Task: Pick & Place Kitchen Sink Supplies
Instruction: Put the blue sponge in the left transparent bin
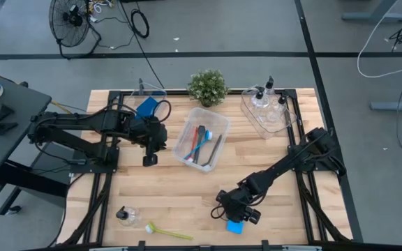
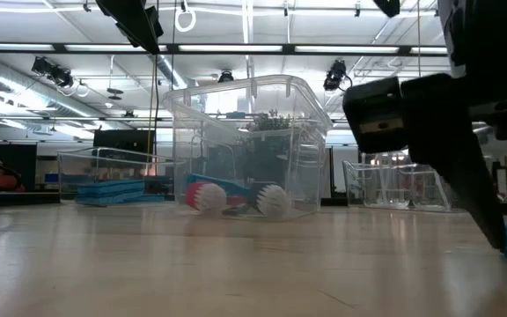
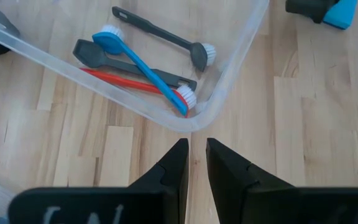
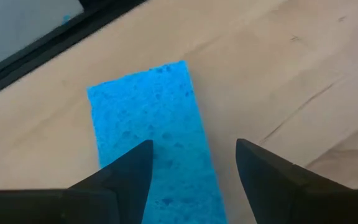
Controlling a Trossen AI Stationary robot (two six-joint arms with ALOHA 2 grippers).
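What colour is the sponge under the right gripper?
Bright blue sponge; the right wrist view shows it best.

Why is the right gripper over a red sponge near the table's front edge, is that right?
Not quite: the sponge is blue, not red, as the right wrist view shows. The right gripper does hang open over it near the table's front edge.

Bright, even overhead light throughout. Low view: long ceiling strip lights (image 2: 236, 48) glow above clear bin (image 2: 249, 145), glare patches on its walls; dark arm (image 2: 451, 123) right of bin large, soft, out of focus; tabletop (image 2: 192, 264) in front of bin blurred. High view: soft short shadows beside same bin. Right wrist view: sponge (image 4: 151, 130) sharp, fingers (image 4: 126, 171) crisp.
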